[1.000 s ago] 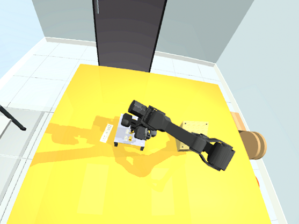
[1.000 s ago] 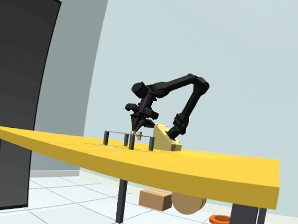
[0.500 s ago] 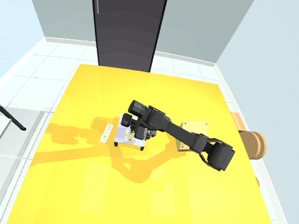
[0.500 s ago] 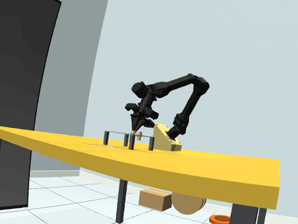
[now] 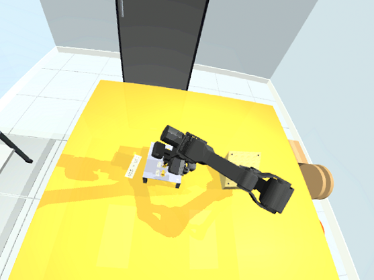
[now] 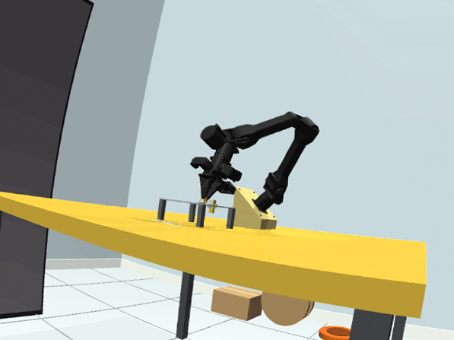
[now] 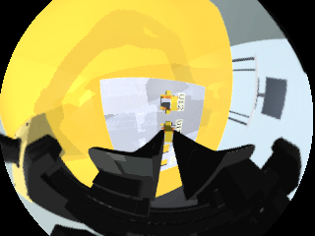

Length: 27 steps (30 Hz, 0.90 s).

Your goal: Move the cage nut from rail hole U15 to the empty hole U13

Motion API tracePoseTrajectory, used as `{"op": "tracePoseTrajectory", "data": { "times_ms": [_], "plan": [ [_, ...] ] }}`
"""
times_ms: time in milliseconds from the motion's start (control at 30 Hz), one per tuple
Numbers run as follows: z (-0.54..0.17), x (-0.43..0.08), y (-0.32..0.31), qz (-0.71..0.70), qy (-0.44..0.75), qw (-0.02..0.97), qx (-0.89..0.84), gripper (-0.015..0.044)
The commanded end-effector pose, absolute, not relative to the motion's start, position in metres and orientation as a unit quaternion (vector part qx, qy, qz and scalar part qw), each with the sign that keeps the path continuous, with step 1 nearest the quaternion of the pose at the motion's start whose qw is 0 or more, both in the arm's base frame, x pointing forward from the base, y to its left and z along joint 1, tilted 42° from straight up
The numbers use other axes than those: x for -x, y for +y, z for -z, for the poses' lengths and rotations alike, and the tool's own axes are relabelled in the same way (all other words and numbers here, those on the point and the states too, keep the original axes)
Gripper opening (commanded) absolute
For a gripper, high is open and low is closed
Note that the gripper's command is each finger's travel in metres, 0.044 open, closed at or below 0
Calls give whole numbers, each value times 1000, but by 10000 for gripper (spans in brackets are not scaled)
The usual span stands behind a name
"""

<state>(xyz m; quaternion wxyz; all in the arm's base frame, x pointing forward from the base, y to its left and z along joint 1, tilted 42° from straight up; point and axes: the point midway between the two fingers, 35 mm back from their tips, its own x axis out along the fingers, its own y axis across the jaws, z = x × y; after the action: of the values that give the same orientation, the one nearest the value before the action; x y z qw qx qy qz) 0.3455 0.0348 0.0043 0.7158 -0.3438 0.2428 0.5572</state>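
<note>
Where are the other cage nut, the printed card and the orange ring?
Other cage nut (image 7: 165, 102): wrist view, its body.
Printed card (image 5: 132, 166): top view, its face.
Orange ring (image 6: 324, 335): exterior view, its rim.

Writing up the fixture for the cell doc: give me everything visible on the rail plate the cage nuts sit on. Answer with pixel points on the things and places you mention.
The rail plate (image 5: 151, 173) (image 6: 178, 200) (image 7: 125, 105) is a thin, flat, pale lavender-grey sheet, level above the yellow table on four dark square legs. Small white labels, one reading U12, run beside the yellow cage-nut parts. The gripper (image 5: 165, 164) (image 6: 203, 198) (image 7: 168, 132) comes down over it; contact is unclear. Material looks like painted metal.
</note>
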Motion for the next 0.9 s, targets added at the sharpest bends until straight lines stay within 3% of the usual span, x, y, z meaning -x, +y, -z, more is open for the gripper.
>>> {"op": "tracePoseTrajectory", "data": {
  "times_ms": [0,867],
  "plan": [
    [-5,-346,35,-556,242,717,344,29],
    [-5,-343,35,-547,238,724,346,29]
  ]
}}
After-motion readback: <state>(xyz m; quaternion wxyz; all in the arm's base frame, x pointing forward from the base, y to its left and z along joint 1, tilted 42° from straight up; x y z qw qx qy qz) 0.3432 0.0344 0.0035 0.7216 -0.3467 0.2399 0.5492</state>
